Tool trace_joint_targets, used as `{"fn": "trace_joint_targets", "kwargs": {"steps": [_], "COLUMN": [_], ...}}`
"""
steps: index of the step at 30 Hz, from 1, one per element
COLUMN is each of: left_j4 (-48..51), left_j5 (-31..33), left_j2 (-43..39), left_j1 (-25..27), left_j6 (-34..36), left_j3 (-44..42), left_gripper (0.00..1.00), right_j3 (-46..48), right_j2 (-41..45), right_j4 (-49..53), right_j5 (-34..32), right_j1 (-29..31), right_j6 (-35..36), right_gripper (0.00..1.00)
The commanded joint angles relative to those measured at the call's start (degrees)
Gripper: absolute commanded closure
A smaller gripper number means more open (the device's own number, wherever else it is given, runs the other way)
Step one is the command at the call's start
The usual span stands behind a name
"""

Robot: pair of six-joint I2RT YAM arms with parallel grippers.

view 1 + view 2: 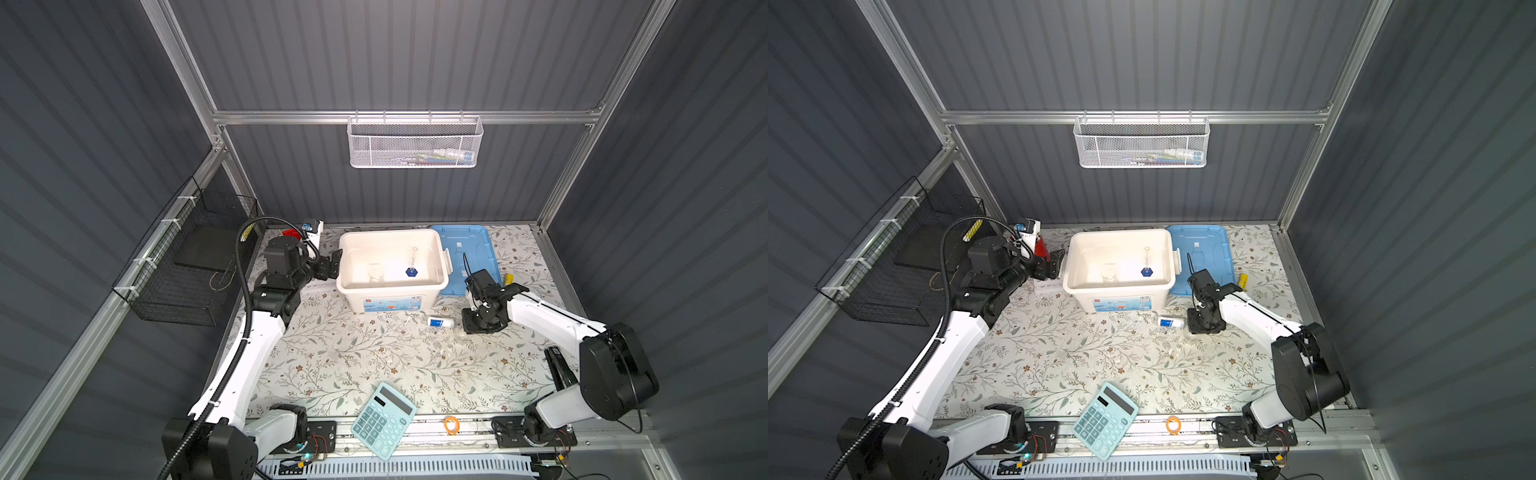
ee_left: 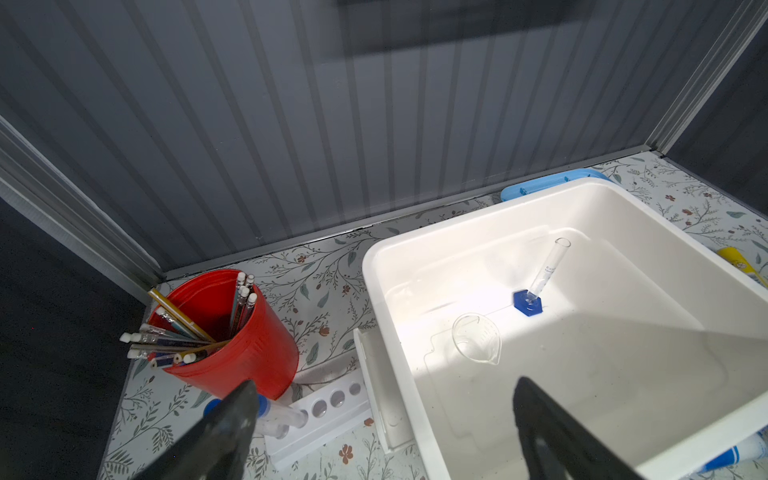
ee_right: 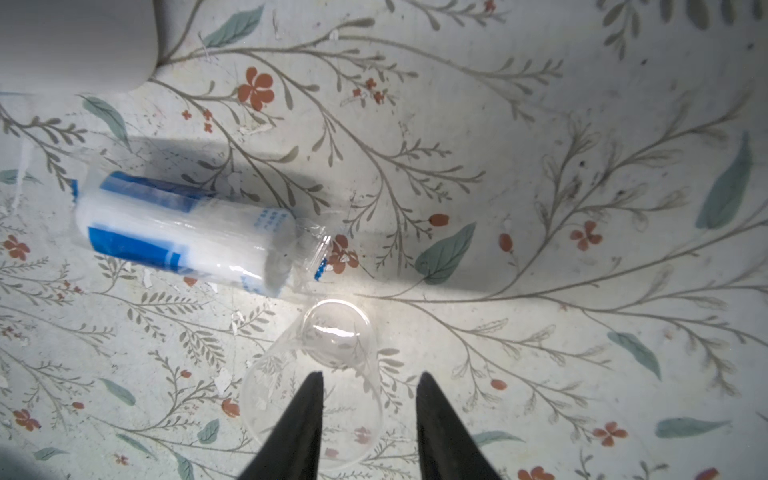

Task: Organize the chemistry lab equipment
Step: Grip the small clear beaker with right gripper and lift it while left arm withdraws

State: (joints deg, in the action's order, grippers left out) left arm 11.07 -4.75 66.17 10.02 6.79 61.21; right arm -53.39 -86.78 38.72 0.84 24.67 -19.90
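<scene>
Reaching for a clear beaker (image 3: 332,345) that stands upright on the floral table (image 3: 561,124), the right gripper (image 3: 368,374) hangs just above it, jaws partly apart and nothing clamped; whether a finger touches the glass I cannot tell. The step looks like a pick-up for the white bin (image 1: 392,233), where a slim cylinder (image 2: 540,274) and a second beaker (image 2: 476,336) stand. Next it likely needs a gentle squeeze on the thin wall, then a lift. The glass is see-through and faint, its base just beside a blue-white labelled container (image 3: 178,228). The left gripper (image 2: 386,381) hovers wide open by the bin's edge
</scene>
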Motion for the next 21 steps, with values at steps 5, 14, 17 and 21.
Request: {"fn": "trace_joint_targets", "kwargs": {"steps": [5, 14, 17, 21], "left_j4": [-0.3, -0.3, -0.3, -0.3], "left_j5": [-0.9, -0.8, -0.8, -1.0], "left_j2": [0.2, 0.1, 0.0, 0.0], "left_j1": [-0.4, -0.4, -0.4, -0.4], "left_j6": [-0.6, -0.5, -0.5, -0.6], "left_j3": [-0.6, -0.8, -0.8, -0.8], "left_gripper": [0.05, 0.04, 0.04, 0.05], "right_j3": [-0.5, 0.2, -0.1, -0.9], "right_j2": [-2.1, -3.6, -2.9, -1.3], "right_j4": [-0.2, -1.1, -0.1, 1.4], "right_j5": [-1.3, -0.7, -0.7, -1.5], "right_j1": [0.7, 1.0, 1.0, 1.0], "right_j6": [0.5, 0.1, 0.3, 0.7], "right_gripper": [0.64, 0.78, 0.84, 0.89]}}
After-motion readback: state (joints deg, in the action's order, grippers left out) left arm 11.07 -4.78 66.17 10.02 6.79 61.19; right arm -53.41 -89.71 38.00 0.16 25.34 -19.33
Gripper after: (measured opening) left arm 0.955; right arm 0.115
